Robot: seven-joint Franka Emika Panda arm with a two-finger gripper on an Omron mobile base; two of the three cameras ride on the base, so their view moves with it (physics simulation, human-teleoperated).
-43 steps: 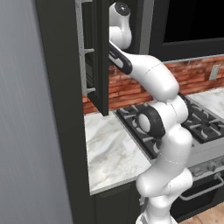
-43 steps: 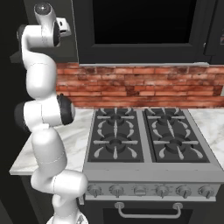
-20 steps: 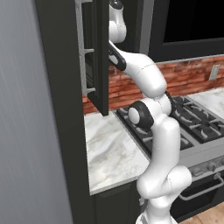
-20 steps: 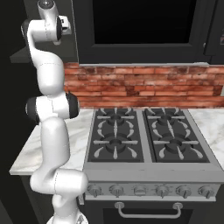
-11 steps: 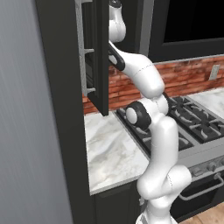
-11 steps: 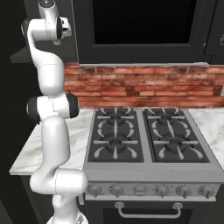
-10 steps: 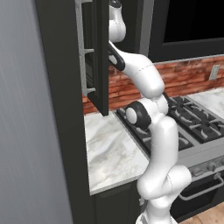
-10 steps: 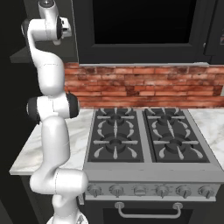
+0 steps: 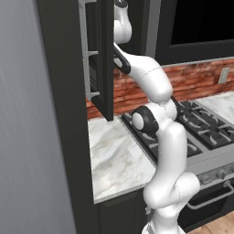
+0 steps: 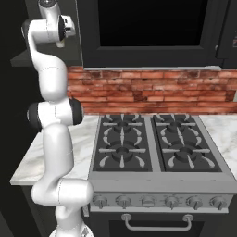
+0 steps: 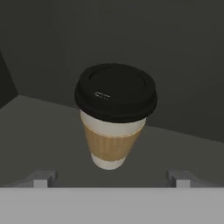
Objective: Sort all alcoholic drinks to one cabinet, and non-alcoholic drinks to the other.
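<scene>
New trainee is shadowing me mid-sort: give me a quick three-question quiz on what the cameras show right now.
1. True or false: the gripper is clamped on the coffee cup.
2. What colour is the cup's lid? A) white B) dark brown C) red
3. In the left base view, where does the arm's upper end reach: over the stove, or up behind the open cabinet door?

Key:
1. False: the fingertips stand wide apart, the cup upright on the cabinet shelf beyond them.
2. B.
3. Up behind the open cabinet door.
</scene>
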